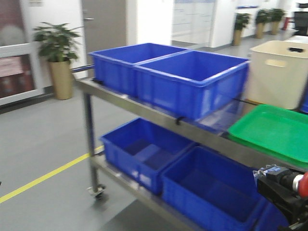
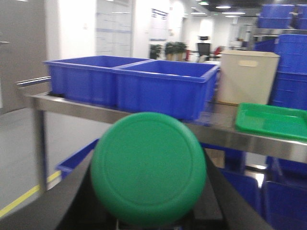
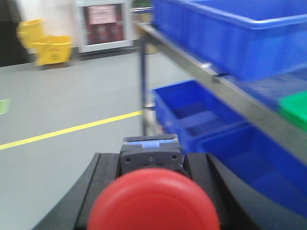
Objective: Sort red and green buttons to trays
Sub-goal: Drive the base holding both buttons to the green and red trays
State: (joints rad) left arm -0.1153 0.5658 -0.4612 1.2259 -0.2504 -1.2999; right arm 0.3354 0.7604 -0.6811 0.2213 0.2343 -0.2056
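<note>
Green button [image 2: 148, 167]: 1 seen, smooth domed round cap with a faint raised ring near the rim, filling the centre of the left wrist view; body hidden behind the cap. It sits between the black fingers [image 2: 72, 208] of the left pincer [image 2: 148, 206], which is clenched on it in the air in front of the rack. Red button [image 3: 153, 201]: 1 seen, glossy red dome on a dark squarish body carrying a blue tag [image 3: 149, 143], print too blurred to read. The right pincer [image 3: 152, 158] grasps it by the body, at 4 o'clock in the front view, below the top shelf. Green tray [image 1: 274, 132]: 1 seen, shallow, glossy, raised rim, nothing visible in it, lying at 3 o'clock on the top shelf of the steel rack [image 1: 144, 113]. Blue crates [image 1: 192, 82]: more than 4 on the rack, 2 side by side on top, a stack beside the cream tub, at least 3 on the lower shelf. Cream tub [image 1: 276, 72]: 1, at 12 o'clock from the tray, with a handle slot. Wall sheets behind are too blurred to read.
</note>
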